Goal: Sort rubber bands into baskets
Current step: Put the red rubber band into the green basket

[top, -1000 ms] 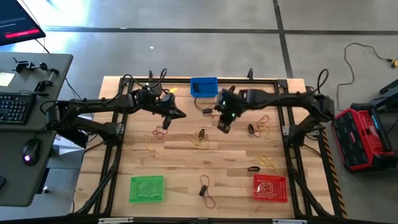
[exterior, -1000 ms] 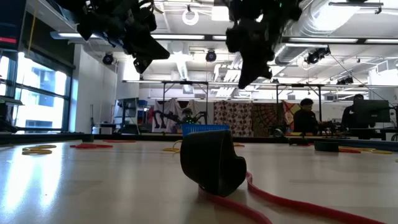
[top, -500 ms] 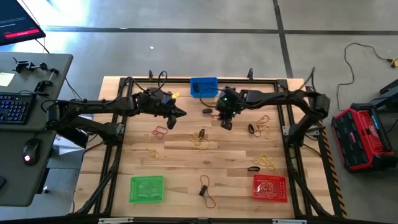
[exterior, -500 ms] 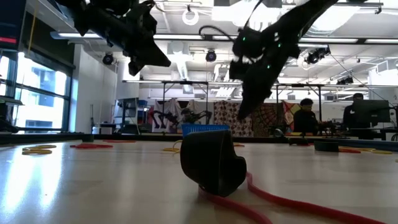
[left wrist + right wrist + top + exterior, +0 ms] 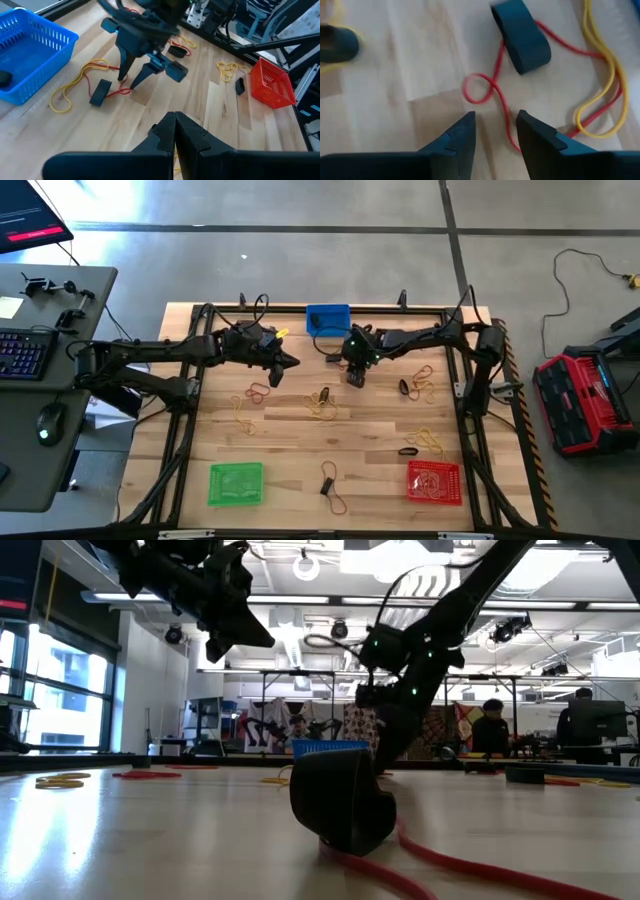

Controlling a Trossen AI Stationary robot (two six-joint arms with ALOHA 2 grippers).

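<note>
Between the blue basket [image 5: 327, 319] and the middle of the worktop [image 5: 290, 445], my right tool [image 5: 354, 376] hangs low, its fingers parted and empty, tips aimed down at a thin red band [image 5: 485, 92] that loops across the wood just ahead of them. I read that as lining up a pinch: the gap sits about over the strand, so closing should catch it. A wide black band [image 5: 521, 36] lies beside that loop and seems to touch it, and a yellow band [image 5: 600, 80] is tangled with the red one farther along, so a lift may well drag those along too. My left tool [image 5: 290, 362] waits off the wood on the left side of the back half, fingers pressed together with nothing between them, well apart from the right one so the arms do not cross. Farther out, more bands lie scattered: a reddish one [image 5: 260, 392] near the left tool, yellow ones [image 5: 240, 415] below it, a mixed clump [image 5: 418, 385] to the right. At the front edge stand the green basket [image 5: 236, 484] and the red basket [image 5: 435, 481], well apart, with another black band [image 5: 328, 483] on the wood between them. Sorting looks barely started, since most bands are not yet in a basket.
</note>
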